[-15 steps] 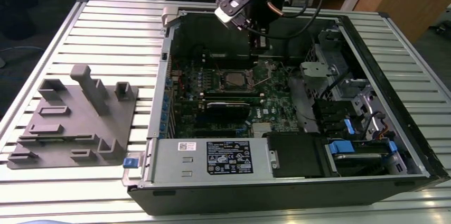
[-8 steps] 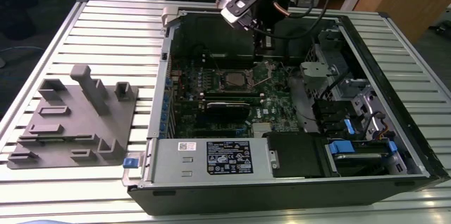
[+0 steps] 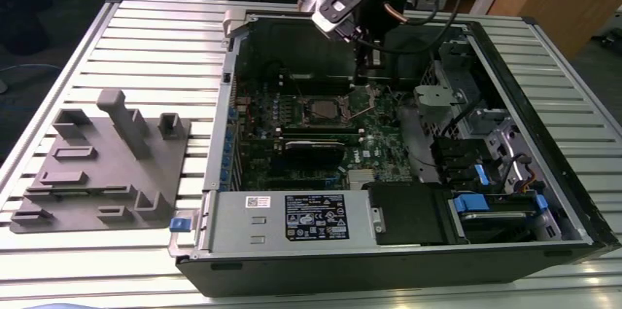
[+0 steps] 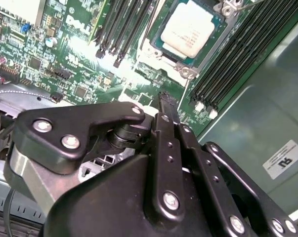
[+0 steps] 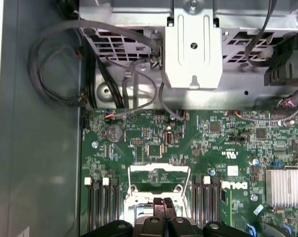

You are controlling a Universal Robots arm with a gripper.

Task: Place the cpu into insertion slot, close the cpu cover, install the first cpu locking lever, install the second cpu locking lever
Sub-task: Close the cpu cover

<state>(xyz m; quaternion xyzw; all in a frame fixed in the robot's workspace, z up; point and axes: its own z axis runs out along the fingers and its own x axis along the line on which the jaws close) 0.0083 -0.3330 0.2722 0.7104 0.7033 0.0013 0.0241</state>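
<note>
1. Inside the open black metal computer case [image 3: 389, 280], on the green circuit board [image 5: 153, 133]: small square black insertion slot [image 4: 219, 34] with a thin metal rim.
2. Lying flat in that slot: small flat square cpu [image 4: 191, 29] with a dull silver-grey top.
3. Just beside the slot: thin square silver-grey metal cpu cover [image 5: 158, 169], flipped open, green board seen through its cut-out middle.
4. Low over the board, near the cover: black gripper [image 5: 163, 201] [image 4: 164, 98] [image 3: 362, 84], fingers [image 4: 166, 148] pressed together at the tips, holding nothing.
5. On both sides of the slot: long narrow black memory slots [image 5: 102, 207].
6. Out on the slatted silver table [image 3: 146, 32], at the exterior view's left of the case: flat grey tray [image 3: 97, 170] with raised blocks.
</note>
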